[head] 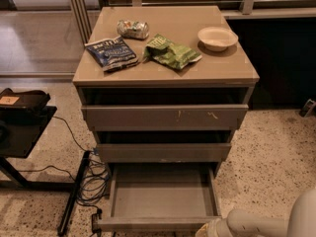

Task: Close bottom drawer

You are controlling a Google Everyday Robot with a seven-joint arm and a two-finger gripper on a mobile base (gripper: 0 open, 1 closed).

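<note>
Your bottom drawer (163,194) stands pulled well out toward you, its flat front the nearest part of the cabinet (247,90) and low in the view. Above it the middle drawer (163,152) sits slightly out, and the top drawer (165,117), with pale scratches on its front, is out a little too, leaving a dark gap under the cabinet top. Your gripper (210,229) is at the near right, just beside the right end of the bottom drawer's front, at the tip of the white arm (259,223) coming in from the right edge. The gripper is spread and still opening, but you cannot tell whether it touches the front. On the cabinet top lie a blue bag (112,53) at the left, a green bag (170,52) in the middle, a crumpled silver can (133,28) farther back, and a white bowl (217,37) at the far right. Cables (89,181) trail on the speckled floor left of the cabinet, beside a black stand (24,117).
</note>
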